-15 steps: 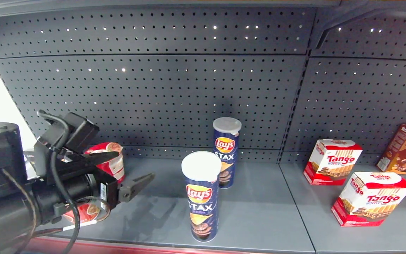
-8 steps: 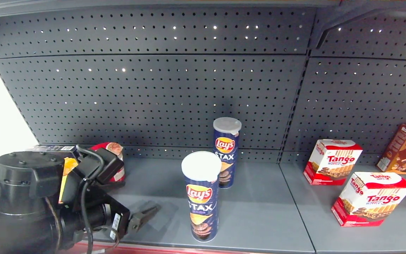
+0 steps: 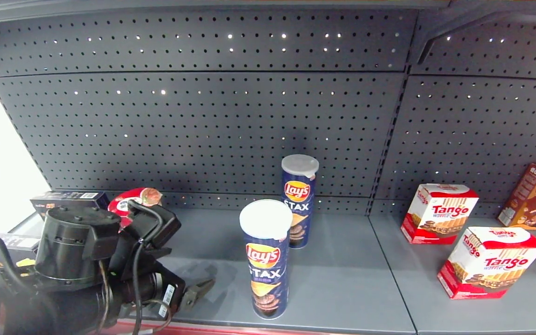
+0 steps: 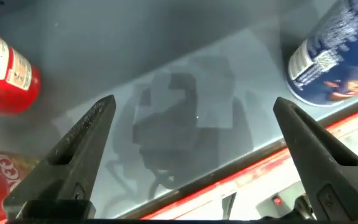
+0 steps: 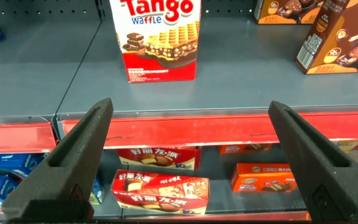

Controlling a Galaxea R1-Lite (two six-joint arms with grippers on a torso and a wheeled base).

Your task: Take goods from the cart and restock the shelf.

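Two blue chip cans stand upright on the grey shelf (image 3: 342, 279), one near the front (image 3: 266, 258) and one behind it (image 3: 298, 200). A red cup (image 3: 133, 202) stands at the back left. My left gripper (image 3: 189, 279) is low over the shelf's front edge, left of the front can. In the left wrist view my left gripper (image 4: 194, 102) is open and holds nothing, with the blue can (image 4: 334, 62) to one side and the red cup (image 4: 5, 78) to the other. My right gripper (image 5: 189, 106) is open and holds nothing, in front of the red shelf edge (image 5: 185, 130).
Two red-and-white wafer boxes (image 3: 438, 213) (image 3: 489, 260) and a brown box (image 3: 535, 195) stand on the right shelf section. Dark boxes (image 3: 70, 200) lie at the far left. A wafer box (image 5: 157, 37) stands above the right gripper, with more boxes (image 5: 160, 186) on the shelf below.
My left arm has sunk almost straight down, away from the red cup, its gripper still open. The cans and boxes have not moved.
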